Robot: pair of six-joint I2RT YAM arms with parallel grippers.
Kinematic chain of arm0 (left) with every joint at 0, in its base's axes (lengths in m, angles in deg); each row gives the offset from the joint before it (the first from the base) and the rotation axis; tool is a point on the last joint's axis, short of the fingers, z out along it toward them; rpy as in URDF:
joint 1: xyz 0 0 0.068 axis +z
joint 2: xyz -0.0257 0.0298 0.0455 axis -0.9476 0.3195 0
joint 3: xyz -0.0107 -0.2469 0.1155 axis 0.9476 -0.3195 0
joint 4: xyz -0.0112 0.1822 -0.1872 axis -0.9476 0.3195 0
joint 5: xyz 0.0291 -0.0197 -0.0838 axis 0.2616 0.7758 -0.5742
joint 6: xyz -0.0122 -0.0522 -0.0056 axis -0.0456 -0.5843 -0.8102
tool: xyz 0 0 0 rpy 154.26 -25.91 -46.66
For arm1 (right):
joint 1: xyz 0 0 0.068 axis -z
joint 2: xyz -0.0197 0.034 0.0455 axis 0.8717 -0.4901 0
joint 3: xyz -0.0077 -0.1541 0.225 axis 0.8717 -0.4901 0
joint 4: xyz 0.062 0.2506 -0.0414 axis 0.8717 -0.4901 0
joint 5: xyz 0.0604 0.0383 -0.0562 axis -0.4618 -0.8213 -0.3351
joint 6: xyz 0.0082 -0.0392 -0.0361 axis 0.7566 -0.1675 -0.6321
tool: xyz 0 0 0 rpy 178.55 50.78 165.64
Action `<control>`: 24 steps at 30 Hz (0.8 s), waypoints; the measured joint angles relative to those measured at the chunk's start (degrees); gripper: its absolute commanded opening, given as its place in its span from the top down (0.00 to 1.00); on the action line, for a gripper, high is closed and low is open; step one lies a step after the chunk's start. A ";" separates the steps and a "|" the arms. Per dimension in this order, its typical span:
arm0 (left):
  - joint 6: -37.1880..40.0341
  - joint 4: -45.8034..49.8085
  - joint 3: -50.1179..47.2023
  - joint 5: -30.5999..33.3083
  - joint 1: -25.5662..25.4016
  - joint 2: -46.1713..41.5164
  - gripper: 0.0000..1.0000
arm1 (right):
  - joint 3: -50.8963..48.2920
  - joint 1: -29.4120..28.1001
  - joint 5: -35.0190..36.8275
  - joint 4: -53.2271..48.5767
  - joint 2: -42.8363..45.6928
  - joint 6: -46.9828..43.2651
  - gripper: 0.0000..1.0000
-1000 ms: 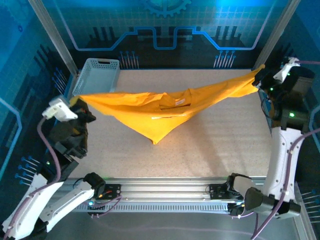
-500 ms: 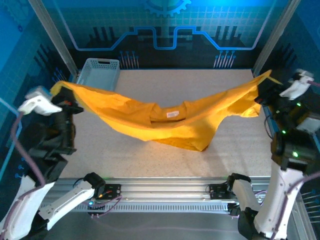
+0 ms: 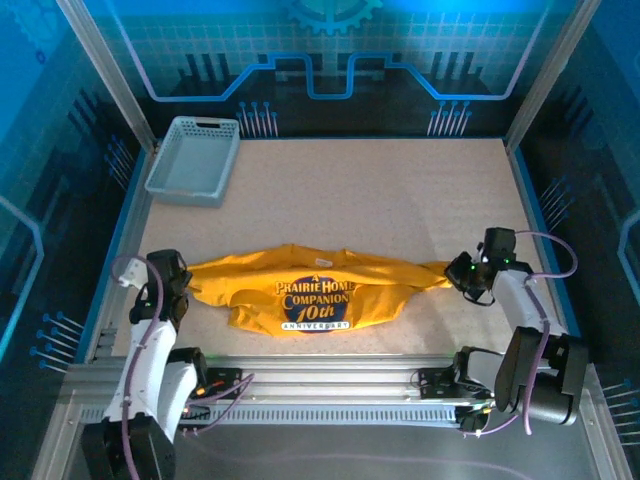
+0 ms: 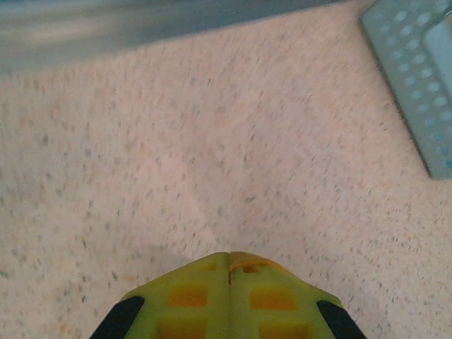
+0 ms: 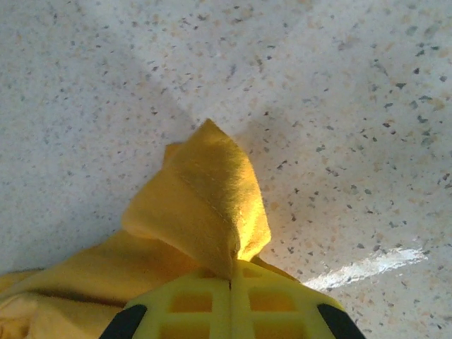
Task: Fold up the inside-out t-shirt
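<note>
Between the left jaws and right jaws, each shut tight on one end, the shirt (image 3: pixel 312 272) lies slack on the desk (image 3: pixel 400 200): light, limp cloth, probably best pinched at hem corners.

The left claw (image 4: pixel 228 258) sits at the bottom centre, its two yellow-green lattice fingers pressed flat together with no gap along the seam. A thin sliver of mustard t-shirt (image 4: pixel 256 262) peeks over the tip of the finger to the right of that seam, pinched there. Beyond the claw spreads the pale speckled bench (image 4: pixel 212 141). Far up and to the right of the claw lies a corner of the light grey lattice basket (image 4: pixel 417 78). Straight ahead of the claw, at the far edge, runs a blurred blue-grey band (image 4: pixel 141 28).
</note>
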 measured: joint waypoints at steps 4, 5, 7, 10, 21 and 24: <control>-1.38 -3.78 -0.22 -6.99 0.52 1.77 1.00 | -2.36 -0.72 1.90 2.80 0.63 1.22 0.72; -1.38 -4.85 -0.22 -8.63 0.52 2.54 1.00 | -2.27 -0.94 2.27 3.10 0.44 0.94 0.68; -1.27 -6.60 -0.22 -11.63 0.52 4.00 1.00 | -0.92 -1.38 3.65 2.51 -0.17 0.07 0.52; -1.09 -7.98 -0.22 -14.23 0.52 4.87 1.00 | 3.85 -3.63 8.09 0.46 -0.57 -2.40 0.37; 0.02 -8.52 -0.24 -14.88 0.57 2.16 1.00 | 20.79 -14.38 22.86 -3.98 -8.15 -9.84 0.45; 0.37 -8.50 -0.24 -14.88 0.57 2.16 1.00 | 19.80 -14.49 22.86 -4.96 -11.26 -10.80 0.43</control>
